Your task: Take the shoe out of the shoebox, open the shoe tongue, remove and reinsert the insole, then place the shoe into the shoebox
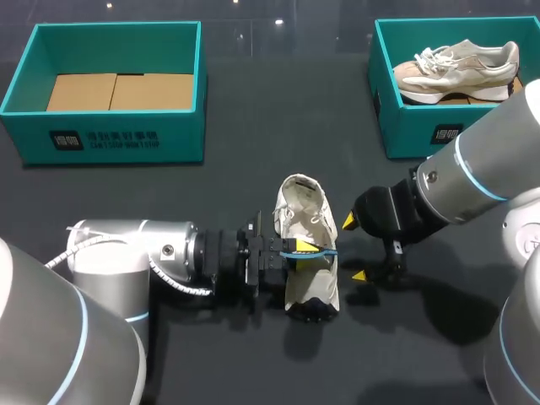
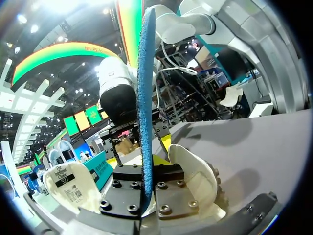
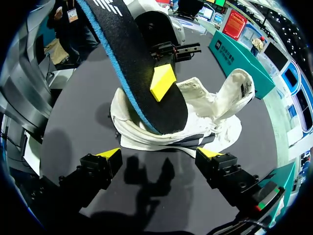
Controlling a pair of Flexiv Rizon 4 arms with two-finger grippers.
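A white shoe (image 1: 305, 278) lies on the dark table, heel toward me, its tongue (image 1: 297, 196) folded back. My left gripper (image 1: 304, 248) comes in from the left and is shut on a blue-edged insole (image 1: 319, 252) held across the shoe. In the left wrist view the insole (image 2: 145, 88) stands edge-on between the fingers of my left gripper (image 2: 146, 169), above the shoe (image 2: 198, 178). In the right wrist view the insole (image 3: 142, 73) slants up over the shoe (image 3: 215, 115), its lower end outside the opening. My right gripper (image 3: 160, 154) (image 1: 353, 248) stands open just right of the shoe.
A teal shoebox (image 1: 181, 135) with a cardboard liner stands at the back left. At the back right, a second teal shoebox (image 1: 405, 126) holds another beige sneaker (image 1: 456, 69).
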